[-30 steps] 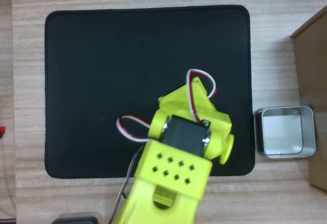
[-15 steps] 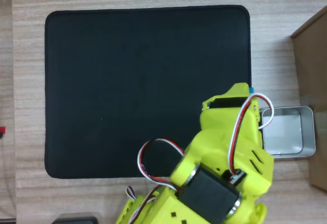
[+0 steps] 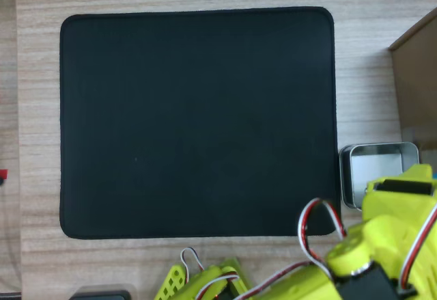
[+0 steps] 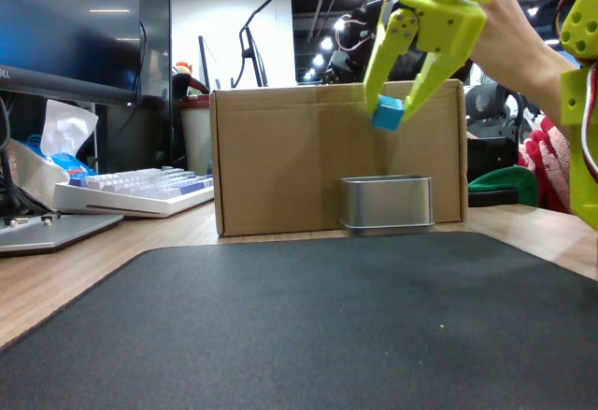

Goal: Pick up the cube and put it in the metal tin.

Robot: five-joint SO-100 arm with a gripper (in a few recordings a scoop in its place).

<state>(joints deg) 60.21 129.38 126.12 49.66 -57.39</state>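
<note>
In the fixed view my yellow gripper hangs in the air above the metal tin, shut on the small sky-blue cube held between its fingertips. The tin is shiny silver with low walls and stands on the wooden table in front of the cardboard box. In the overhead view the tin sits just right of the black mat, and my yellow arm covers its lower part; only a sliver of the cube shows at the right edge there.
A black mat covers most of the table. A brown cardboard box stands behind the tin, its edge at the right in the overhead view. A keyboard and monitor lie far left.
My arm has swung from over the mat's lower middle to the right, and now its head sits over the tin's lower edge.
</note>
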